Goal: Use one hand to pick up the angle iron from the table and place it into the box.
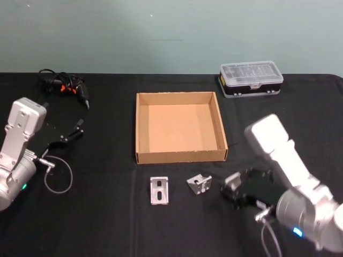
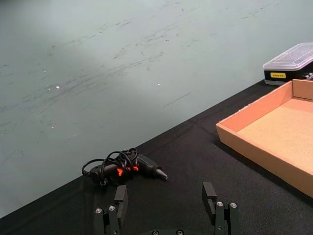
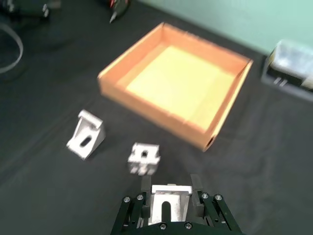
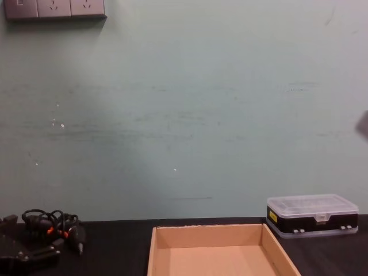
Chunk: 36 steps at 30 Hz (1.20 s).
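My right gripper (image 1: 232,188) is low over the black table (image 1: 107,219), in front of the box's right corner, shut on a silver angle iron (image 1: 232,181). In the right wrist view that angle iron (image 3: 168,208) sits between the fingers of the right gripper (image 3: 169,188). Two more angle irons lie on the table: one (image 1: 159,190) flat, one (image 1: 199,183) tilted, both left of the gripper. The tan cardboard box (image 1: 179,156) stands behind them, with nothing inside. My left gripper (image 1: 75,131) rests open at the far left.
A clear-lidded black case (image 1: 251,78) stands at the back right. A black tool with coiled cable (image 1: 67,85) lies at the back left, beyond the left gripper (image 2: 166,200). A cable loop (image 1: 58,174) hangs by the left arm.
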Motion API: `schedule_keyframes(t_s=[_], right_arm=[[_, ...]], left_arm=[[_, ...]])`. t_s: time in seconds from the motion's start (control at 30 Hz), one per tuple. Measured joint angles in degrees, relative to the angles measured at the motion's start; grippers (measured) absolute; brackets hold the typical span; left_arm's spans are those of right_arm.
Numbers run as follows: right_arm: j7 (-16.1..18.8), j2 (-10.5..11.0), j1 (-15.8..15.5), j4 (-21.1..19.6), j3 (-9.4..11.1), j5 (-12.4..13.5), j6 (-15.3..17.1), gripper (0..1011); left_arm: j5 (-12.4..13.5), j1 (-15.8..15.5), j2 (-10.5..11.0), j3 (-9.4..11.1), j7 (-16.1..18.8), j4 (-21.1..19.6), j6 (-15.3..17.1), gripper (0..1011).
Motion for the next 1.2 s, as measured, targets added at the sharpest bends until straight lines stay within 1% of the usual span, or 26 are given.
schedule_keyframes(t_s=[0.1,0.13,0.17,0.2,0.23,0.3,0.33,0.4,0.43,0.5,0.53,0.6,0.63,0.73,0.77,0.87,0.9,0.93,0.97,1.03,1.07,1.17,1.2], right_arm=[[0.8,-0.4,2.3,0.3,1.5,-0.6,-1.3,474],[0.9,-0.5,2.7,0.5,1.7,-0.7,-1.6,474],[1.5,-1.0,4.0,1.5,2.1,-0.8,-2.5,474],[1.5,-1.0,4.0,1.5,2.1,-0.8,-2.5,474],[2.1,-1.5,5.4,2.9,2.4,-0.9,-3.7,474],[2.7,-2.1,6.7,4.5,2.6,-1.0,-4.9,474],[3.4,-2.8,8.2,6.1,2.6,-1.2,-5.9,474],[4.2,-3.6,10.0,8.1,2.5,-1.3,-6.7,474],[5.0,-4.4,11.7,10.2,2.3,-1.5,-7.5,474],[5.9,-5.2,13.7,12.5,1.9,-1.7,-8.3,474],[6.7,-6.0,15.6,14.7,1.4,-2.0,-9.0,474],[7.5,-6.9,17.4,17.2,0.8,-2.4,-9.5,474],[8.3,-7.7,19.2,19.5,0.2,-2.7,-9.9,474],[9.6,-9.0,22.0,23.5,-0.9,-3.4,-10.5,474],[10.3,-10.0,23.8,26.1,-1.6,-3.8,-10.8,476],[11.2,-11.5,26.4,30.2,-2.7,-4.6,-11.3,474],[11.7,-12.6,28.2,33.0,-3.4,-5.2,-11.6,474],[11.9,-13.1,29.0,34.5,-3.8,-5.5,-11.8,474],[12.5,-14.1,30.5,37.1,-4.3,-6.0,-12.2,474],[13.0,-14.9,31.9,39.5,-4.7,-6.4,-12.7,474],[13.5,-15.9,33.2,42.1,-5.0,-6.5,-13.1,474],[14.1,-17.1,34.8,45.3,-5.2,-6.9,-13.5,474],[14.4,-17.9,35.7,47.2,-5.4,-7.2,-13.7,474]], left_arm=[[0.0,0.0,0.0,0.0,0.0,0.0,0.0,1000],[0.0,0.0,0.0,0.0,0.0,0.0,0.0,1000],[0.0,0.0,0.0,0.0,0.0,0.0,0.0,1000],[0.0,0.0,0.0,0.0,0.0,0.0,0.0,1000],[0.0,0.0,0.0,0.0,0.0,0.0,0.0,1000],[0.0,0.0,0.0,0.0,0.0,0.0,0.0,1000],[0.0,0.0,0.0,0.0,0.0,0.0,0.0,1000],[0.0,0.0,0.0,0.0,0.0,0.0,0.0,1000],[0.0,0.0,0.0,0.0,0.0,0.0,0.0,1000],[0.0,0.0,0.0,0.0,0.0,0.0,0.0,1000],[0.0,0.0,0.0,0.0,0.0,0.0,0.0,1000],[0.0,0.0,0.0,0.0,0.0,0.0,0.0,1000],[0.0,0.0,0.0,0.0,0.0,0.0,0.0,1000],[0.0,0.0,0.0,0.0,0.0,0.0,0.0,1000],[0.0,0.0,0.0,0.0,0.0,0.0,0.0,1000],[0.0,0.0,0.0,0.0,0.0,0.0,0.0,1000],[0.0,0.0,0.0,0.0,0.0,0.0,0.0,1000],[0.0,0.0,0.0,0.0,0.0,0.0,0.0,1000],[0.0,0.0,0.0,0.0,0.0,0.0,0.0,1000],[0.0,0.0,0.0,0.0,0.0,0.0,0.0,1000],[0.0,0.0,0.0,0.0,0.0,0.0,0.0,1000],[0.0,0.0,0.0,0.0,0.0,0.0,0.0,1000],[0.0,0.0,0.0,0.0,0.0,0.0,0.0,1000]])
